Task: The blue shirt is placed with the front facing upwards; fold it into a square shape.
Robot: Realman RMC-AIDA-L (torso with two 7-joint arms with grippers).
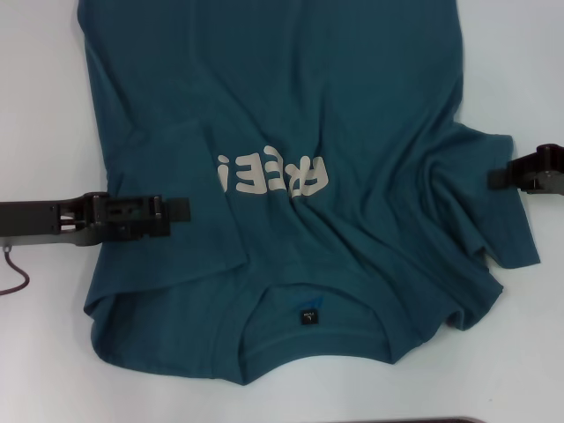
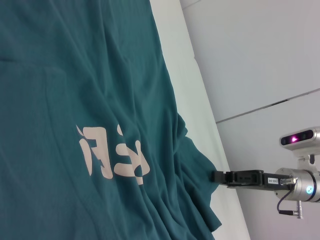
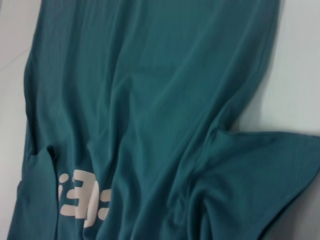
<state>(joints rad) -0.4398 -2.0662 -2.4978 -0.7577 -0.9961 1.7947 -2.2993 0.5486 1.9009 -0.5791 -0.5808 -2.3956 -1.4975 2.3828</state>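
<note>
The blue shirt (image 1: 352, 106) lies face up on the white table (image 1: 40, 106), with its collar and dark neck label (image 1: 307, 315) at the near edge. Cream lettering (image 1: 271, 174) crosses the chest. Its left side is folded inward along a crease, and the right side is wrinkled. My left gripper (image 1: 181, 210) reaches in from the left, low over the folded-in left part, beside the lettering. My right gripper (image 1: 493, 176) sits at the outer edge of the rumpled right sleeve (image 1: 507, 233). In the left wrist view, the right gripper (image 2: 216, 176) touches that sleeve edge (image 2: 197, 170).
A thin red-brown cable (image 1: 13, 269) hangs in a loop from my left arm. A dark strip (image 1: 441, 419) runs along the near table edge. White table shows on both sides of the shirt. A wall (image 2: 260, 55) stands beyond the table.
</note>
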